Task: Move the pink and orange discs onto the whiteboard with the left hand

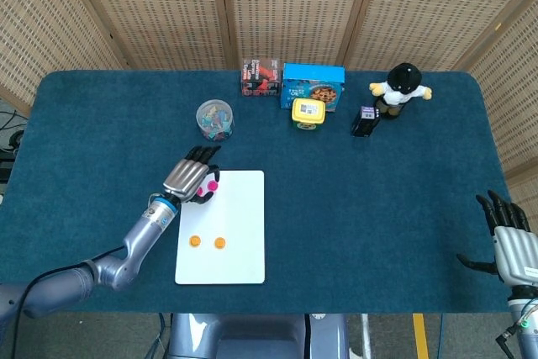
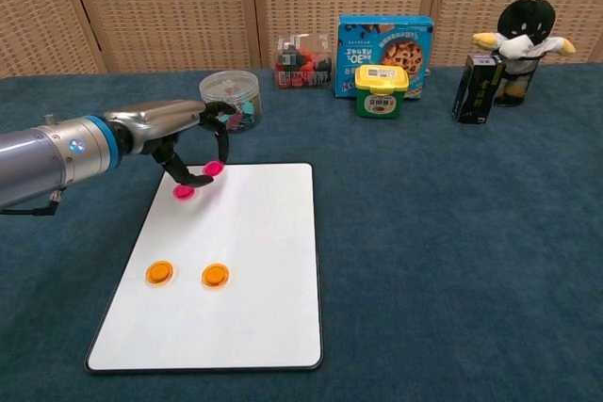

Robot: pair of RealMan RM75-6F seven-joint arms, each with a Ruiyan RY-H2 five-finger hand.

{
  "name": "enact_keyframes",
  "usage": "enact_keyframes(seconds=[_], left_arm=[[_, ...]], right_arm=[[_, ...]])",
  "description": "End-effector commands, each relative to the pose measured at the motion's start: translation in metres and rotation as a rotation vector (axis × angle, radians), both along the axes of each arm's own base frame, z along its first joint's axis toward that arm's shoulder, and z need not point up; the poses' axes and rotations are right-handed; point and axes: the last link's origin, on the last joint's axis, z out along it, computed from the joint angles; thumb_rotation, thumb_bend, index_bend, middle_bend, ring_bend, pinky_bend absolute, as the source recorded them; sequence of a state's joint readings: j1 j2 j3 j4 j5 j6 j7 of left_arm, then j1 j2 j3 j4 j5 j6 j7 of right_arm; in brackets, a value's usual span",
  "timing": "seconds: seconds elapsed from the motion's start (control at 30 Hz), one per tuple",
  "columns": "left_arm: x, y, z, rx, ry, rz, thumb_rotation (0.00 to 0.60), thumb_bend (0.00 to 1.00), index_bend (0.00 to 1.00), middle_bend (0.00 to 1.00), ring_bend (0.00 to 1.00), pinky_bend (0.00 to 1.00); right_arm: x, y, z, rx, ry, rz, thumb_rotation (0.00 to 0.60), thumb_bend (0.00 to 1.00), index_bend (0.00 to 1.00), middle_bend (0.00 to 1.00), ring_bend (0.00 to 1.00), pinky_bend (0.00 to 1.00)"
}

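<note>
Bare whiteboard point(image 2: 254, 261) right of orange discs point(image 2: 188, 274); clip jar point(image 2: 231, 99) just behind.

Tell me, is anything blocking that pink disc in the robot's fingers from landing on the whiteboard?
Nothing visible does. The left hand holds the pink disc over the whiteboard's top-left corner, beside another pink disc lying there.
</note>
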State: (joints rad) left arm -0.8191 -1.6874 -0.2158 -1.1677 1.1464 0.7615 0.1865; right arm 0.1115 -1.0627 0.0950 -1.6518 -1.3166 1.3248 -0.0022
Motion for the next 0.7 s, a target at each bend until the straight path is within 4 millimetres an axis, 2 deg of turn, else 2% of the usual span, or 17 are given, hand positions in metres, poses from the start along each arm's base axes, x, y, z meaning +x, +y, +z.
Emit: enact_keyframes(seconds=[0.03,0.7], left_arm=[[-0.002,-0.001,-0.006,-0.010,0.009,0.014,0.600,0.36,0.69,0.00,0.00,0.00],[0.000,-0.003,-0.020,-0.027,0.012,0.023,0.600,0.36,0.69,0.00,0.00,0.00]], right_arm=[[0.000,0.000,0.000,0.001,0.002,0.001,0.600,0.00,0.00,0.00,0.00,0.00],[0.000,0.000,0.000,0.001,-0.003,-0.001,0.600,0.00,0.00,0.00,0.00,0.00]])
